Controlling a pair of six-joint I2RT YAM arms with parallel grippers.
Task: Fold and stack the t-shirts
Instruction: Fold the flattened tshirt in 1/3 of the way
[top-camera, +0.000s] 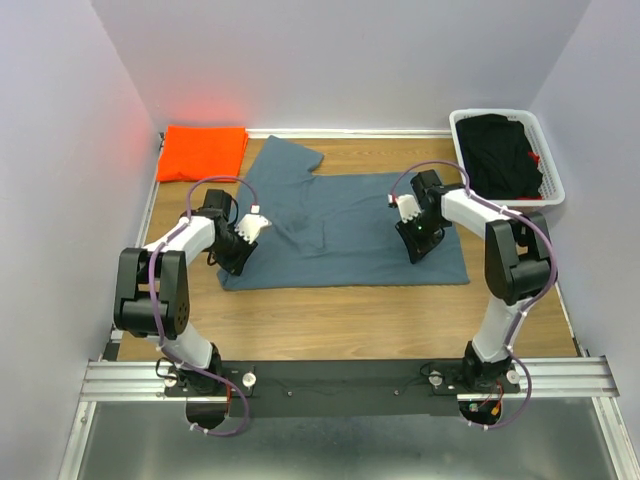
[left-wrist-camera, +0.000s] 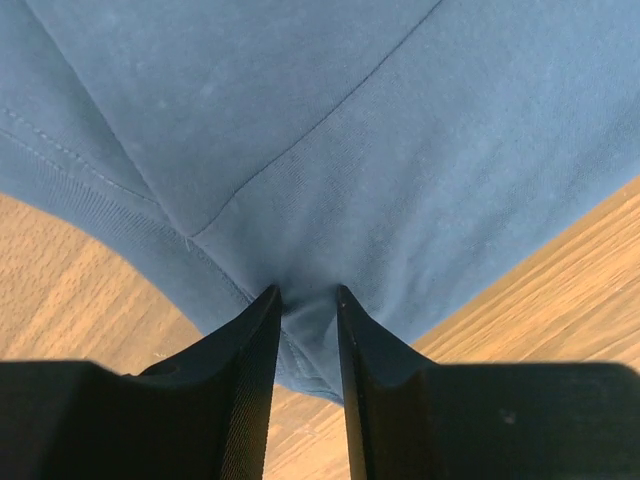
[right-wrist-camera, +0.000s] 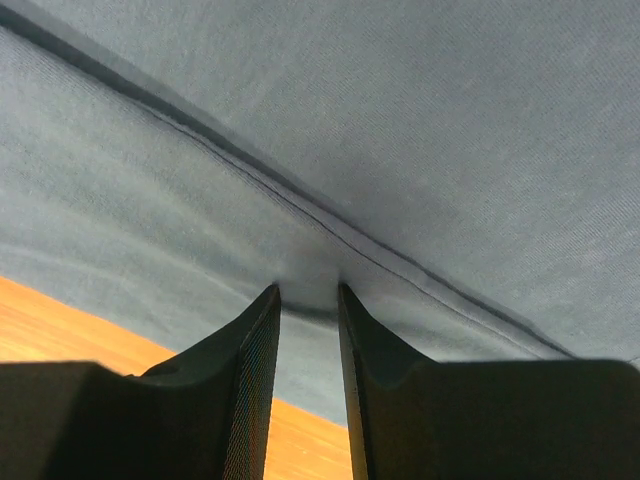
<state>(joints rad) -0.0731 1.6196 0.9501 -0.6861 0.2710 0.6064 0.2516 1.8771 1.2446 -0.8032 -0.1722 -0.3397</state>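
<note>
- The left gripper (left-wrist-camera: 308, 296) is nearly closed, its two dark fingers (left-wrist-camera: 250, 385) pinching a puckered fold at the edge of the slate blue-grey t-shirt (top-camera: 350, 225).
- Ahead of those fingertips the cloth spreads away, a stitched seam slanting across it. Bare wooden table (left-wrist-camera: 70, 290) shows to either side.
- The right gripper (right-wrist-camera: 308, 292) is equally narrow and nips the same shirt near its edge. A dark seam runs just beyond the tips.
- Between the two grippers the shirt lies spread flat.
- The folded orange t-shirt (top-camera: 203, 152) lies well beyond the left gripper, apart from the blue one.
- A white basket (top-camera: 490, 113) of dark clothes (top-camera: 500, 150) stands beyond the right gripper.
</note>
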